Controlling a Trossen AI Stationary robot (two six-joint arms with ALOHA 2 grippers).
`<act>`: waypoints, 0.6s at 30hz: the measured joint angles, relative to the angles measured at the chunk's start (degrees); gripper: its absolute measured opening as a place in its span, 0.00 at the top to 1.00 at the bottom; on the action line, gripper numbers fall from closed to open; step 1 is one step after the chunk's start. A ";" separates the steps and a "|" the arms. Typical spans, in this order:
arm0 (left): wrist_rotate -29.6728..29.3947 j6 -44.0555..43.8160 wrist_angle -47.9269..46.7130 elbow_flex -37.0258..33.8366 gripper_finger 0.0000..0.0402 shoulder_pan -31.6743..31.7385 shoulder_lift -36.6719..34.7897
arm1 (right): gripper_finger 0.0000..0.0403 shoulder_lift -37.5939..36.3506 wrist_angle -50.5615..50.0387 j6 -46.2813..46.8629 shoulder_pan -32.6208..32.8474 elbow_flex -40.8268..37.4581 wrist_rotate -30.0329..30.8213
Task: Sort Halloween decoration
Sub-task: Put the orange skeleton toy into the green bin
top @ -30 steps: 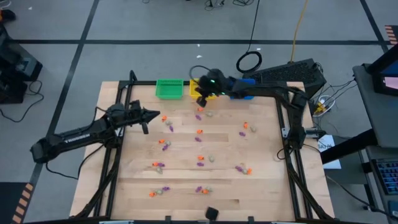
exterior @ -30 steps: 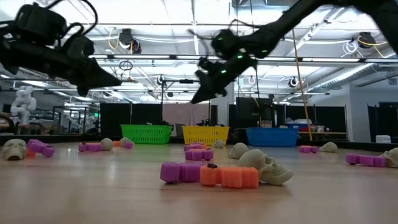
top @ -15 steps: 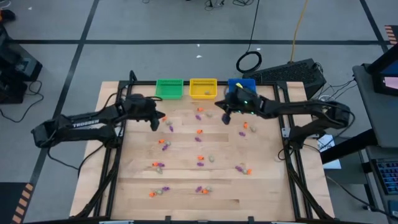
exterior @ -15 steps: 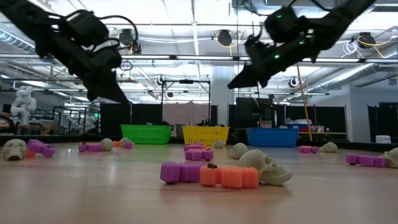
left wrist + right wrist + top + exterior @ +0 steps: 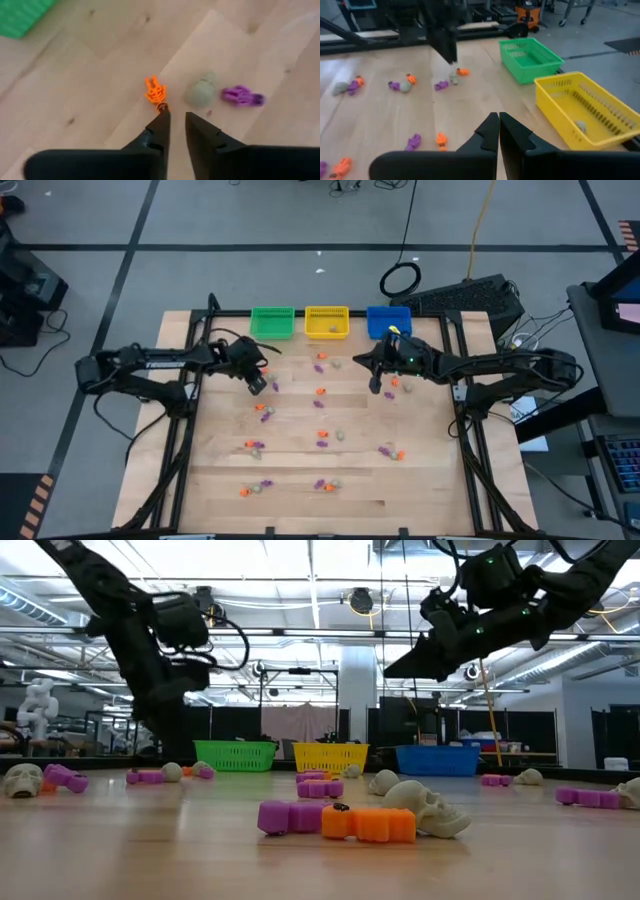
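Note:
Small orange, purple and beige-grey trinkets lie scattered on the wooden table [image 5: 300,470]. My left gripper [image 5: 258,383] [image 5: 175,116] points down, narrowly open, just above a group of three: an orange skeleton [image 5: 155,91], a beige skull [image 5: 200,93] and a purple piece [image 5: 242,96]. It touches none of them. My right gripper [image 5: 375,385] [image 5: 498,120] is shut and empty, in the air near the table's far right, beside an orange trinket [image 5: 395,383]. One beige piece [image 5: 578,125] lies in the yellow basket [image 5: 326,321].
A green basket [image 5: 272,321], the yellow one and a blue basket [image 5: 388,320] stand in a row along the far edge. A black frame runs along the table's left and right sides. In the low view, a purple, orange and skull cluster [image 5: 370,820] lies near the camera.
My right gripper has left the yellow basket and swung toward the table's right and near side, staying in the air. My left gripper has moved down and tipped from nearly level to pointing down over the trinket group near the far left.

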 joint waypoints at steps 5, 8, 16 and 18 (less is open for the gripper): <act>-0.95 0.03 3.95 0.00 0.72 0.01 4.45 | 1.00 0.02 0.59 -0.34 2.73 -0.09 0.01; -0.98 0.04 5.85 0.00 0.70 0.00 6.12 | 1.00 0.02 0.50 -0.95 4.34 -0.09 0.99; -5.59 0.07 6.43 0.11 0.74 0.20 9.14 | 1.00 0.02 0.42 -1.62 7.81 -0.09 4.73; -5.56 0.48 6.56 0.15 0.76 0.20 9.66 | 1.00 0.02 0.42 -1.68 8.47 -0.09 4.79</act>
